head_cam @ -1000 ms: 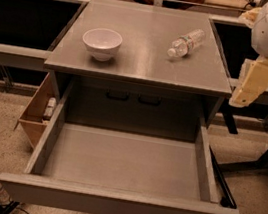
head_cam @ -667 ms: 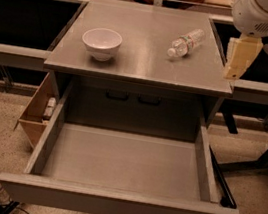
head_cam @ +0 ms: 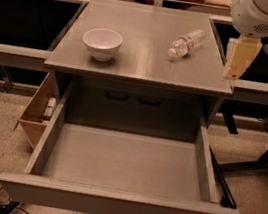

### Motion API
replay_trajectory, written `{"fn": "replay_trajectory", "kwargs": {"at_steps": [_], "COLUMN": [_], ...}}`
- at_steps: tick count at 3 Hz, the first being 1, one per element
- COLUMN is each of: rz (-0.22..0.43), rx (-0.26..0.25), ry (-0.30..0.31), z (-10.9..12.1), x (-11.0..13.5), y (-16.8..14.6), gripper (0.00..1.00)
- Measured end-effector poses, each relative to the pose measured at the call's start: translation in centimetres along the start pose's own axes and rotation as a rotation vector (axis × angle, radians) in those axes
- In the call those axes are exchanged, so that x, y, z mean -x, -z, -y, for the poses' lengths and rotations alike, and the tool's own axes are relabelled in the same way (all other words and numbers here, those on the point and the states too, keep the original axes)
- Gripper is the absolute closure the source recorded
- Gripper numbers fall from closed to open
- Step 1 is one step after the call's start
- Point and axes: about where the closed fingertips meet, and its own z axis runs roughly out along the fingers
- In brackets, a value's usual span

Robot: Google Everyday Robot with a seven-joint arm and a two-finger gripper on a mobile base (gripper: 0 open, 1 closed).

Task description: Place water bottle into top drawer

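Water bottle [head_cam: 186, 43] on cabinet [head_cam: 142, 54] | top drawer [head_cam: 119, 203] open | jaws likely beside cabinet

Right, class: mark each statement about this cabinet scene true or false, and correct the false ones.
1. The water bottle lies on its side on the cabinet top. True.
2. The top drawer is shut. False: it is pulled open, its grey floor showing.
3. The white bowl stands right of the bottle in the picture. False: it stands to the left of it.
4. The gripper hangs at the right edge of the cabinet top, apart from the bottle. True.
5. The wooden crate sits on the cabinet top. False: it is low down beside the cabinet's left side in the picture.
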Motion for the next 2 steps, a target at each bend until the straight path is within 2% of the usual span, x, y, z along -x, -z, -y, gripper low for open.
{"fn": "replay_trajectory", "kwargs": {"at_steps": [1,2], "rz": [-0.061,-0.143], "rx": [-0.039,-0.054], "ry": [0.14,0.318], "z": [3.4,6.1], "x": [-0.6,-1.7], "y": [-3.6,-7.2], "gripper": [0.0,0.0]}}
